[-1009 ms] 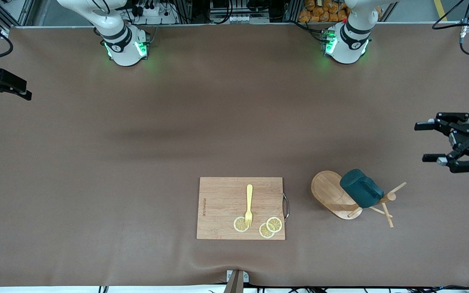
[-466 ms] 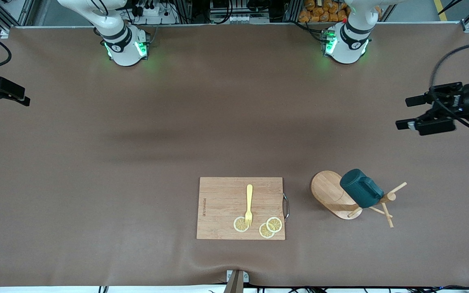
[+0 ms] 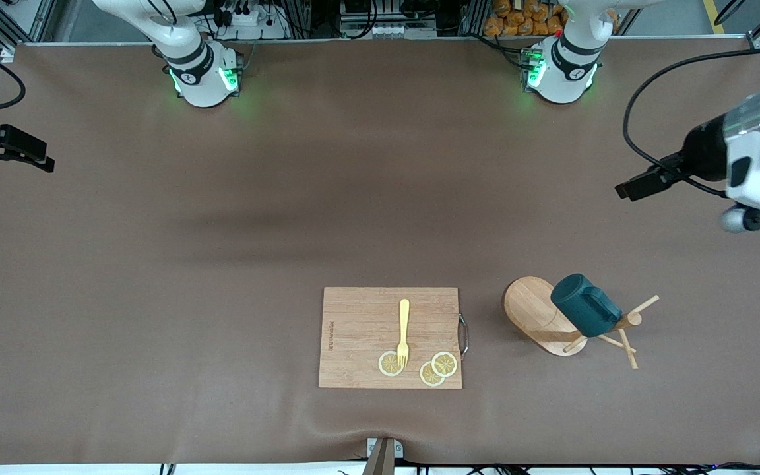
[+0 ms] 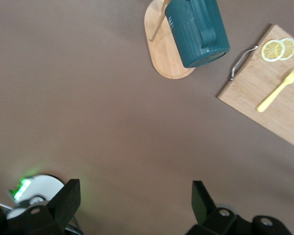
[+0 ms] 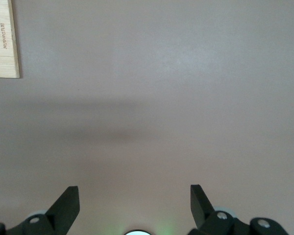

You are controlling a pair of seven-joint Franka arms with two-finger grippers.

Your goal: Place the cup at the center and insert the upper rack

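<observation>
The upper rack, a bamboo mug tree, stands upright toward the left arm's end of the table, beside the cutting board. The dark teal cup hangs from a peg of the rack, its handle showing in the left wrist view on the cup beside the rack's oval base. My left gripper hangs open over bare mat, apart from both, with nothing between the fingers; in its own wrist view the left gripper is empty. My right gripper waits open and empty at the right arm's end, and the right gripper shows mostly mat.
A rectangular bamboo cutting board with a metal handle lies near the front camera, carrying a yellow fork and lemon slices. One corner of the cutting board shows in the right wrist view. Brown mat covers the table.
The left arm has swung its hand round, carrying the open left gripper toward the robots' bases and slightly inward. The right gripper has barely shifted. Cup and rack have not moved.
</observation>
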